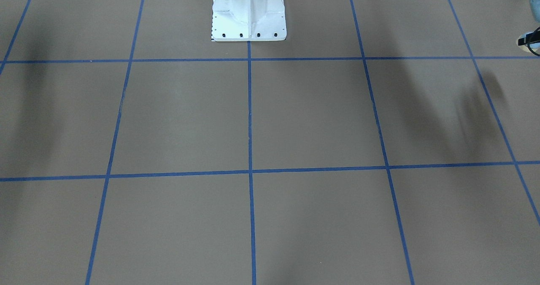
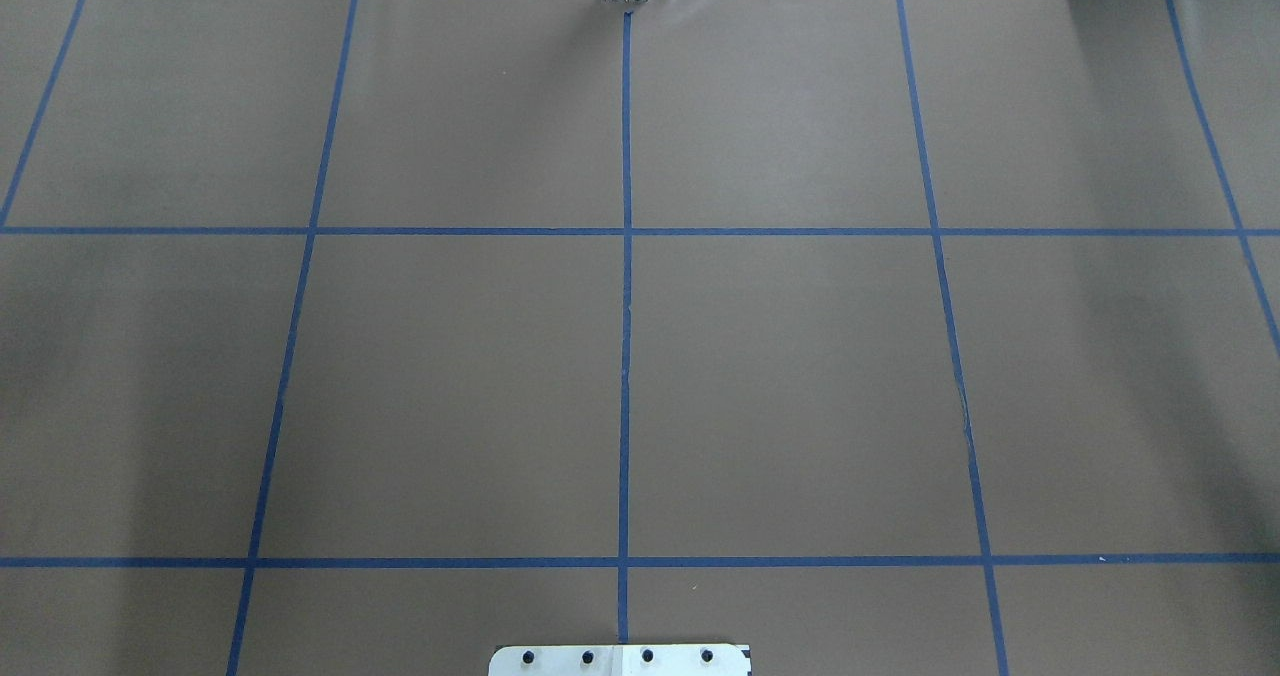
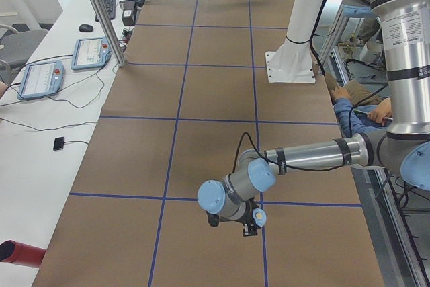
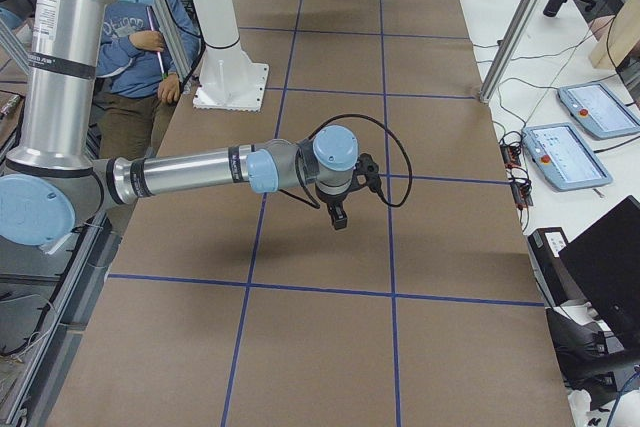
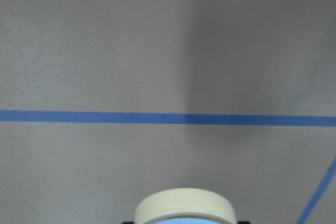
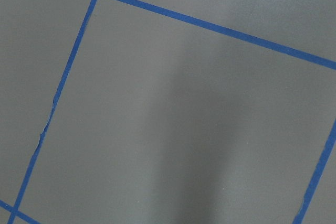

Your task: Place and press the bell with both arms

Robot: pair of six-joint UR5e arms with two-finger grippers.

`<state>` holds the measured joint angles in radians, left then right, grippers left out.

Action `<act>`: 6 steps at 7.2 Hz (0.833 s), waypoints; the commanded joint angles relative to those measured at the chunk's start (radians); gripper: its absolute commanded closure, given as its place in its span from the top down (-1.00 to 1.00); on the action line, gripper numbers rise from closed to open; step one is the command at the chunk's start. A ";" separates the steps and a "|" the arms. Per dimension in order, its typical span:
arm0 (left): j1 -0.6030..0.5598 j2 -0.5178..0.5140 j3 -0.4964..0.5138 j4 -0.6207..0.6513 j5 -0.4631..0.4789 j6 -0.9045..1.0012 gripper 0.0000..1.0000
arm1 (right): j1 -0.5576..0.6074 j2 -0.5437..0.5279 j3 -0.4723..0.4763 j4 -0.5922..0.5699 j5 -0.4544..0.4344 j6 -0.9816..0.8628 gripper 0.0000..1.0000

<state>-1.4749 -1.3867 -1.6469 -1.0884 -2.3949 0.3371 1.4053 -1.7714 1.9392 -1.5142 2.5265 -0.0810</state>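
From the left end: the left gripper (image 3: 249, 225) hangs above the table (image 3: 134, 166), toward its left end. On its wrist camera, the bell (image 5: 185, 209) sits at the bottom edge, cream ring over light blue. That gripper pinches it clear of the surface, with a blue tape line (image 5: 105, 116) beyond. From the right end: the right gripper (image 4: 340, 215) points down above the tabletop, toward its right end; spread or pressed together, I cannot tell. Its wrist camera shows brown surface crossed by tape. Overhead and front: the white pedestal (image 2: 620, 660) at the robot's edge.
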 commanded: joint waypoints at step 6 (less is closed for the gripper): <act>0.460 -0.686 -0.140 0.259 -0.136 -0.727 -1.00 | 0.000 0.013 -0.026 0.006 -0.011 0.003 1.00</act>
<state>-1.1146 -1.9552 -1.8050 -0.8394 -2.4978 -0.2646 1.4052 -1.7583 1.9263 -1.5078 2.5158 -0.0805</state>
